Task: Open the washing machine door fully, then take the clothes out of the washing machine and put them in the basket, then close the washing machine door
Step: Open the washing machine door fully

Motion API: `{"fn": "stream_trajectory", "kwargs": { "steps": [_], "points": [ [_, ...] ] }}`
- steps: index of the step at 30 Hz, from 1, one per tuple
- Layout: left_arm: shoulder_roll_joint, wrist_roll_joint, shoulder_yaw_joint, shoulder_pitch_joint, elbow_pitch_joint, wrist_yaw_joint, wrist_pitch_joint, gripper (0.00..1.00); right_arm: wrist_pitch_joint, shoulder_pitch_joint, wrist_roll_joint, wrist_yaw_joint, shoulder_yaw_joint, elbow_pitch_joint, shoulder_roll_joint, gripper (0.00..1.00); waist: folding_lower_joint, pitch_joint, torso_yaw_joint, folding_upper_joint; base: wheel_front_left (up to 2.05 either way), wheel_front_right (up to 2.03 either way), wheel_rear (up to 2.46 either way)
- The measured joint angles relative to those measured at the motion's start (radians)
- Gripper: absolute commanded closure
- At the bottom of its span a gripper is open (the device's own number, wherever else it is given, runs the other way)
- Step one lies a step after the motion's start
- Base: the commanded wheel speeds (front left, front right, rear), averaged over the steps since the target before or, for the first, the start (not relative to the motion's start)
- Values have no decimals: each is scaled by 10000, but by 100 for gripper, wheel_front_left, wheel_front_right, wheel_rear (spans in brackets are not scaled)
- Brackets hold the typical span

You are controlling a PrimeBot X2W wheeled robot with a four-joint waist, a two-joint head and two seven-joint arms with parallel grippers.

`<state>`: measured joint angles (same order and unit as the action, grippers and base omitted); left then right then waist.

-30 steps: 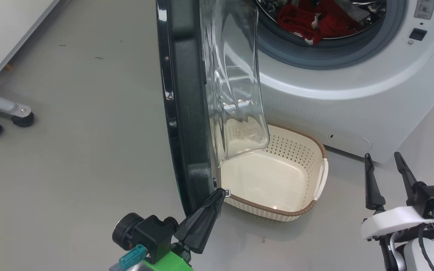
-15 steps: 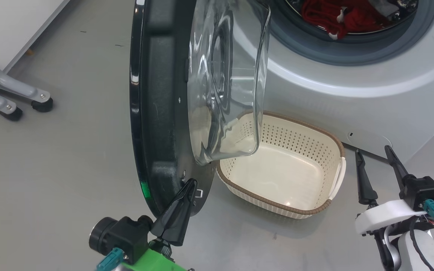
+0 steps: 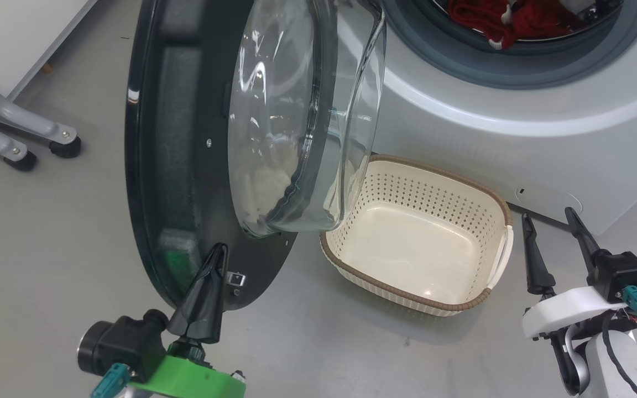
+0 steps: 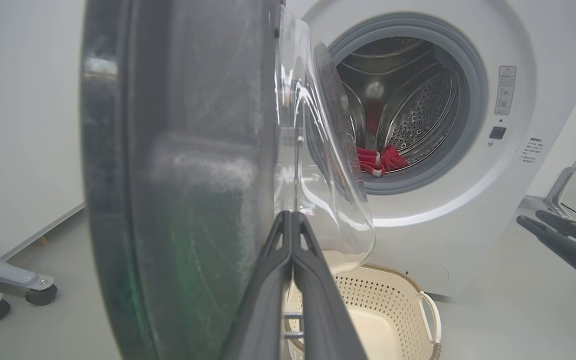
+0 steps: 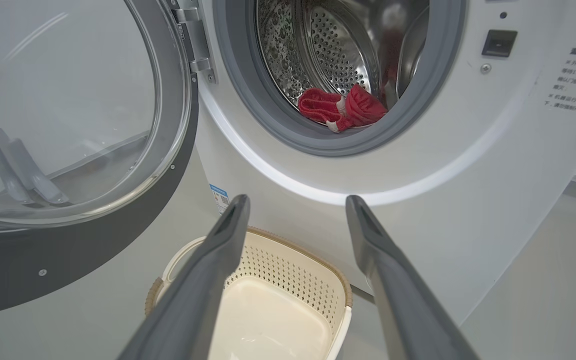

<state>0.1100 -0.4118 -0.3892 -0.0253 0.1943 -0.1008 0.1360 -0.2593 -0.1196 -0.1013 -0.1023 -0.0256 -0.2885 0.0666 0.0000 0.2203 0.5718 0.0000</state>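
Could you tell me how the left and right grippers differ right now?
The left gripper is shut, the right gripper open. The left gripper's tips sit at the lower rim of the washing machine door; the right gripper hangs free beside the basket. Both have long dark fingers.

Right gripper (image 5: 296,198): mouth of washing machine (image 5: 443,175) open straight ahead, nothing between. Basket (image 5: 288,270) just below fingertips. Washing machine door (image 5: 93,250) stands to its left. Left gripper (image 3: 219,249): door close ahead, blocks way.
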Motion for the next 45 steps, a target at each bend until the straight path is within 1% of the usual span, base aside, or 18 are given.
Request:
{"fn": "stream_trajectory", "kwargs": {
  "steps": [7, 19, 25, 37, 39, 45],
  "points": [
    [-4, 13, 807, -33, -261, -82, 123, 100, 0, -2, 0, -8, -151, -21, -4, 0, 0, 14, -8, 0, 0, 0, 0],
    [21, 6, 2171, 7, -980, -84, 201, 100, 0, 64, -35, 36, -495, 58, -35, 0, 0, -147, -77, 0, 0, 0, 0],
    [123, -19, 2993, 55, -1344, -94, 255, 100, 0, 85, -36, 69, -368, 100, -75, 0, 0, -204, -289, 0, 0, 0, 0],
    [182, -378, 4261, 896, -2585, -109, 418, 100, 0, 234, -73, 69, -395, 232, -105, 0, 0, -304, -664, 0, 0, 0, 0],
    [253, -428, 4403, 1033, -2778, -173, 424, 100, 0, 236, -113, 69, -370, 234, -117, 0, 0, -309, -720, 0, 0, 0, 0],
    [387, -485, 4667, 1541, -3394, -174, 428, 100, 0, 248, -121, 67, -268, 270, -138, 0, 0, -286, -882, 0, 0, 0, 0]
  ]
}}
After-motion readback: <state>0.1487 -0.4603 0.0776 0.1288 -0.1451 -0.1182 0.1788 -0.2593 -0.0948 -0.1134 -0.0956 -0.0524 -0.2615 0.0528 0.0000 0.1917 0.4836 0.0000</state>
